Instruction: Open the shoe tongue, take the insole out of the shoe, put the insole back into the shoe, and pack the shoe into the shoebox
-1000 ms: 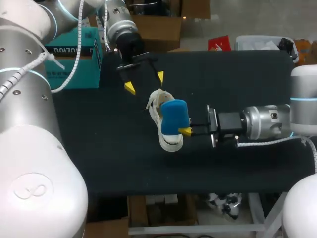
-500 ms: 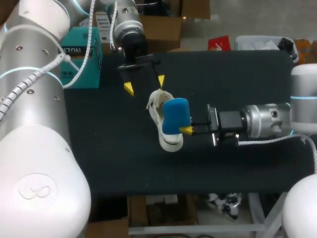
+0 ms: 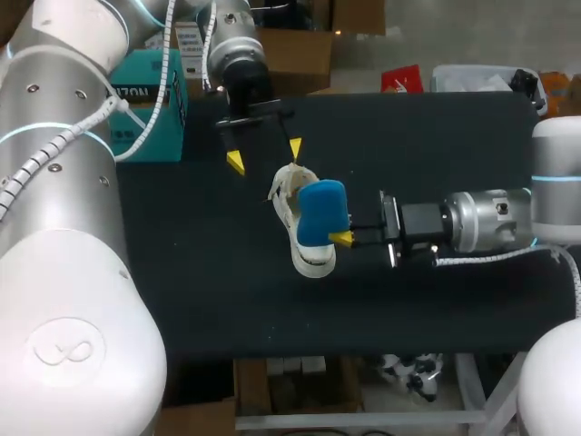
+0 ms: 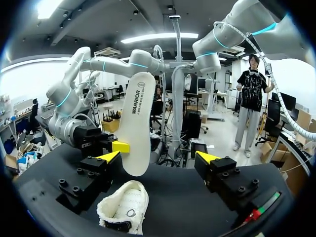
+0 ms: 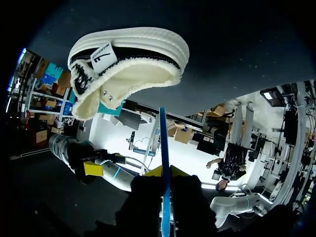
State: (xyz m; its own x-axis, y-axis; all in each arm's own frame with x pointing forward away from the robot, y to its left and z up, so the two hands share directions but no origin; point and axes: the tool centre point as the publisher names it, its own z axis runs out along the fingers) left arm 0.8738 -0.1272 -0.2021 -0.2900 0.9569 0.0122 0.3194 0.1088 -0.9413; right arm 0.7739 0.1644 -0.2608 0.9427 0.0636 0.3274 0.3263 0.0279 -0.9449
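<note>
Half-hidden right pincer [image 3: 340,238], insole [image 3: 320,213] covering shoe [image 3: 309,260] — middle unseen

Insole [image 5: 164,148] edge-on in right hand [image 5: 165,185], shoe [image 5: 129,59] ahead

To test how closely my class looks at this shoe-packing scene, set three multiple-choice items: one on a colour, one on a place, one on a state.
1. What colour is the shoebox?
A. red
B. teal
C. white

2. Where is the insole?
A. in the right gripper, outside the shoe
B. inside the shoe
C. in the shoebox

3. What state is the left gripper in?
A. shut on the shoe
B. shut on the insole
C. open, holding nothing

Answers:
1. B: the box is teal in the head view.
2. A: the right wrist view shows the insole clamped edge-on between that gripper's fingers, clear of the shoe.
3. C: its yellow-tipped fingers stand wide apart and touch nothing.
</note>
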